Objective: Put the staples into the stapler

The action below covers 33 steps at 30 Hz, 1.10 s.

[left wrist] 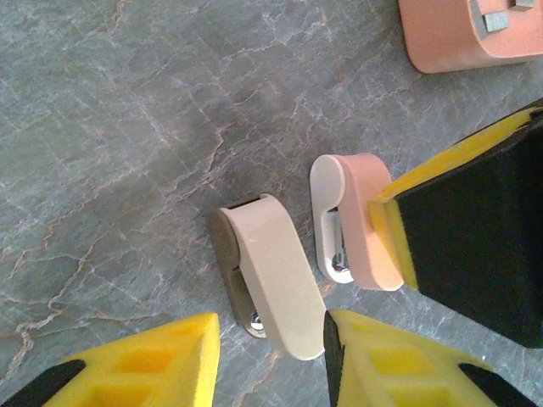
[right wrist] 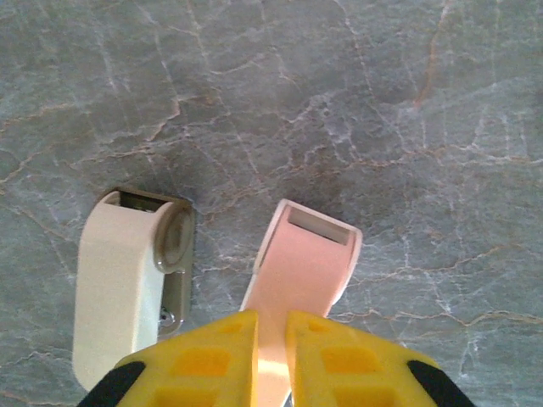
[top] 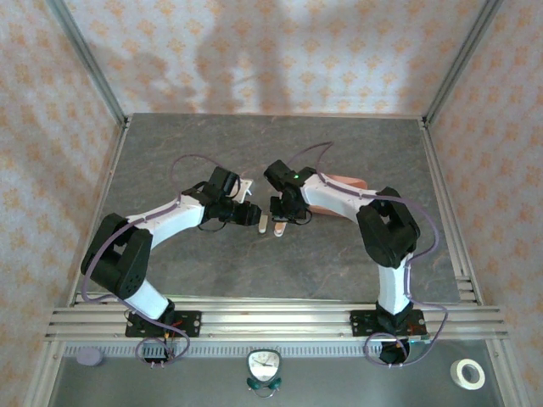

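Observation:
Two small staplers lie side by side on the grey table. One is a cream stapler (left wrist: pixel 271 271) (right wrist: pixel 114 297) (top: pixel 264 223), the other a pink stapler (right wrist: pixel 307 259) (left wrist: pixel 366 225) (top: pixel 280 227). My right gripper (right wrist: pixel 271 339) (top: pixel 285 212) is nearly shut over the pink stapler, its fingers (right wrist: pixel 208 356) not around its sides. My left gripper (left wrist: pixel 271 326) (top: pixel 253 214) is open and hovers above and beside the cream stapler's end. Its right finger (left wrist: pixel 382 356) does not touch the stapler and its left finger stands apart from it. The staples (left wrist: pixel 495 19) are small grey strips lying in a salmon-pink tray (left wrist: pixel 441 42).
The salmon-pink tray (top: pixel 346 181) sits behind the right arm, partly hidden by it. Off the table at the near edge are a small clock (top: pixel 264 366), a roll of tape (top: pixel 467 373) and a grey disc (top: pixel 90 357). Patterned walls enclose the table.

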Each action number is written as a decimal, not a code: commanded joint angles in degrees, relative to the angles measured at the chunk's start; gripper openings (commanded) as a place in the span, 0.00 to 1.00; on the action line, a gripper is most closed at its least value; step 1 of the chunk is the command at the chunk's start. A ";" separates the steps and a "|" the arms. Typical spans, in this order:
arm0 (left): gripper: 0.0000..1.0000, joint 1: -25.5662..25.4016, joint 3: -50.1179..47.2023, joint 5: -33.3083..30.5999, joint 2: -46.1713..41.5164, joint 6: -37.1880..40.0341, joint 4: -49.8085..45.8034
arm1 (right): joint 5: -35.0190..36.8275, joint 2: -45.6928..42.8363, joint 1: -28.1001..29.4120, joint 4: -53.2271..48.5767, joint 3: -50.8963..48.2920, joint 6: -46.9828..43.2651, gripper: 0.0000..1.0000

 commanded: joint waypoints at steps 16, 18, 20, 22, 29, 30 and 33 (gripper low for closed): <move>0.56 1.00 -0.27 -3.37 -5.11 -1.23 -0.53 | 10.37 -7.35 0.63 -1.80 -3.96 1.86 0.28; 0.65 1.53 -0.26 -5.58 -7.68 -1.67 -0.29 | 13.87 -11.34 0.46 -1.49 -4.13 1.62 0.34; 0.72 2.29 -0.47 -9.14 -10.70 -1.68 -0.29 | 17.09 -15.24 -0.42 -0.88 -5.27 1.76 0.41; 0.78 3.44 -0.76 -13.12 -13.73 -2.00 -0.55 | 18.03 -19.15 -2.91 0.38 -7.57 1.88 0.45; 0.89 9.38 -3.41 -17.14 -19.32 -4.56 0.12 | 10.96 -26.94 -19.02 3.52 -16.28 0.33 0.56; 0.90 10.26 -3.85 -16.87 -19.49 -5.21 0.41 | 9.88 -27.31 -21.88 3.89 -17.30 -0.10 0.58; 0.90 12.13 -5.00 -16.17 -19.13 -6.94 1.32 | 6.15 -27.08 -29.63 5.32 -19.87 -1.49 0.68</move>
